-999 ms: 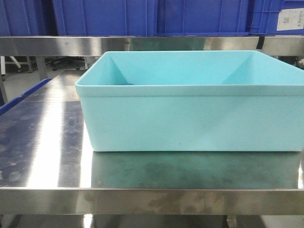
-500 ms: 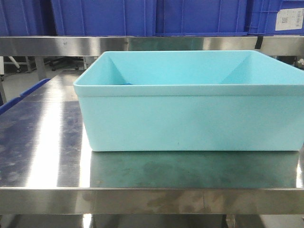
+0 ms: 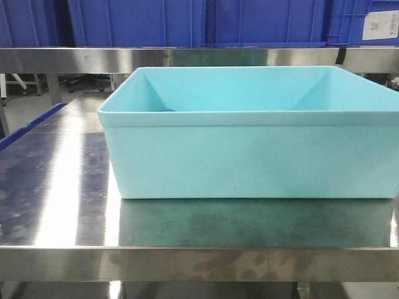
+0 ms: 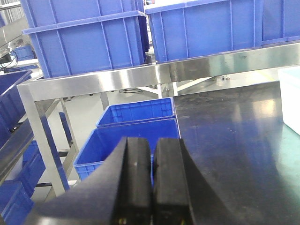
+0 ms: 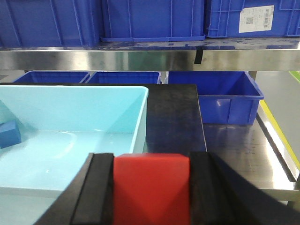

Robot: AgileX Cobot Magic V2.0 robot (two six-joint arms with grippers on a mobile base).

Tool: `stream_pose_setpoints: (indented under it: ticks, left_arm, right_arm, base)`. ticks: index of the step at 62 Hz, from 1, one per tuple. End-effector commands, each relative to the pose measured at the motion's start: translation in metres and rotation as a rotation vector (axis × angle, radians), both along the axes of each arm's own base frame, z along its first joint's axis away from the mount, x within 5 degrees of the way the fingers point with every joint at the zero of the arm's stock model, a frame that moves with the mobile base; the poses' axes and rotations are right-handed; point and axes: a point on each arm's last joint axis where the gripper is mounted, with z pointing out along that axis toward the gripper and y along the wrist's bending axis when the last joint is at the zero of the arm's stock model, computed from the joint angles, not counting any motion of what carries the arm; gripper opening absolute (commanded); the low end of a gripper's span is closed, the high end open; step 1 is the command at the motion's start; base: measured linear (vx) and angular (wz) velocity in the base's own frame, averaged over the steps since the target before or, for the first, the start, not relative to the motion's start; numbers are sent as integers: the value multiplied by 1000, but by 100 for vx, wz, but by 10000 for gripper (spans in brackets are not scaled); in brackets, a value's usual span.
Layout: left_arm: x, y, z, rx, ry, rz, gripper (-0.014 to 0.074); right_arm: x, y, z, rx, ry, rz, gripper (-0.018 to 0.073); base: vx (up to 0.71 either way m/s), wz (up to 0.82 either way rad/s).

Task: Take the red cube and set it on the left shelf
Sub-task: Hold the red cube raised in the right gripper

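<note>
My right gripper (image 5: 151,160) is shut on the red cube (image 5: 151,187), which sits between its black fingers above the near right corner of a light-blue tub (image 5: 70,122). My left gripper (image 4: 152,154) is shut and empty, held over the table's left edge. The shelf is a stainless-steel rack (image 4: 117,79) with deep-blue crates (image 4: 89,42) on its rail. It also shows behind the tub in the front view (image 3: 62,59) and in the right wrist view (image 5: 140,58). Neither gripper shows in the front view.
The light-blue tub (image 3: 249,149) stands on the flat steel table (image 3: 56,187) and holds a blue cube (image 5: 9,133) at its left. More blue crates (image 4: 136,112) sit low beside the table and under the rack (image 5: 225,101).
</note>
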Motion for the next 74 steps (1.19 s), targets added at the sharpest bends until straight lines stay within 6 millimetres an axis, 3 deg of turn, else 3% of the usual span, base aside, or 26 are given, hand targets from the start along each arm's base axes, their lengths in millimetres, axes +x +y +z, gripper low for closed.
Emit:
stream_pose_setpoints:
  ticks: [1,74]
  left_arm:
    - [0,0,1,-5,-69,-4,106]
    - [0,0,1,-5,-69,-4,106]
  right_arm:
    - [0,0,18,-10,-116,-1,57]
    - [0,0,18,-10,-116,-1,57]
  base:
    - [0,0]
    - [0,0]
